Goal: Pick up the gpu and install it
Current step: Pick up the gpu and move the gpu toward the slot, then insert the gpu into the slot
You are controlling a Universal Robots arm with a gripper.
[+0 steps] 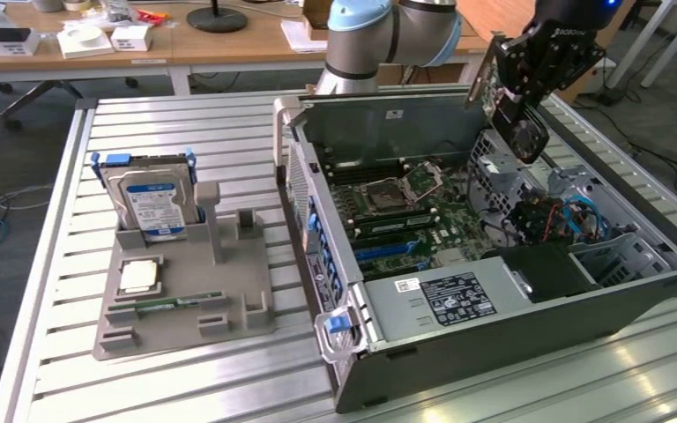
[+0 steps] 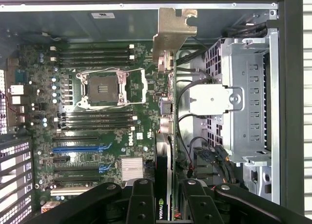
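1. Fingers [image 2: 141,204] of the gripper [image 1: 522,92] were pinching the gpu [image 2: 165,156] from both sides, neither fully spread nor pressed together.
2. The gpu hung in the air above the open computer case [image 1: 492,352], clear of the motherboard [image 1: 409,220], with its fan face toward the exterior view's left.
3. In the wrist view the card appeared edge-on, its silver bracket [image 2: 171,31] at the far end, between the CPU socket [image 2: 103,90] and the metal drive cage [image 2: 248,102].
4. A hard drive [image 1: 154,203] stood in a gray holder [image 1: 186,300] on the table [image 1: 138,388], well apart from the case.
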